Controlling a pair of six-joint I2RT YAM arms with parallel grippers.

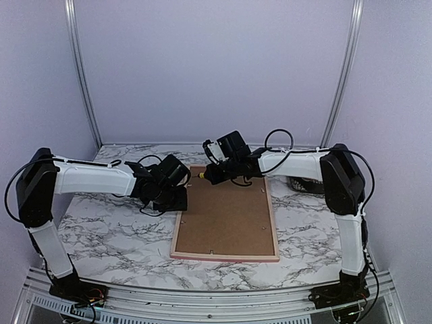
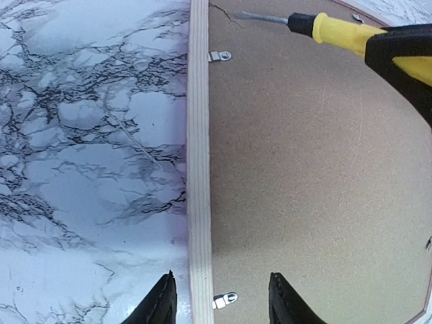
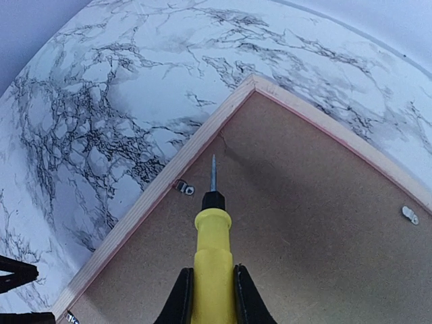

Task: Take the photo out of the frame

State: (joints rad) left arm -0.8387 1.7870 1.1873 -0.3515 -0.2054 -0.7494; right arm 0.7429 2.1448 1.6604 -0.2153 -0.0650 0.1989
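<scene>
The frame (image 1: 223, 257) lies face down on the marble table, showing pale wood with a pink edge. The brown backing board (image 1: 226, 216) fills it and hides the photo. My right gripper (image 1: 214, 174) is shut on a yellow-handled screwdriver (image 3: 213, 250), with the gripper (image 3: 213, 297) over the frame's far left corner. The tip hovers beside a metal clip (image 3: 183, 188). My left gripper (image 2: 219, 300) is open, straddling the frame's left rail (image 2: 198, 169) above another clip (image 2: 225, 298). The screwdriver (image 2: 341, 32) also shows in the left wrist view.
More metal clips (image 2: 219, 56) (image 3: 410, 214) hold the backing board along the frame's rails. A dark object (image 1: 297, 183) sits at the table's right behind my right arm. Walls close the back and sides.
</scene>
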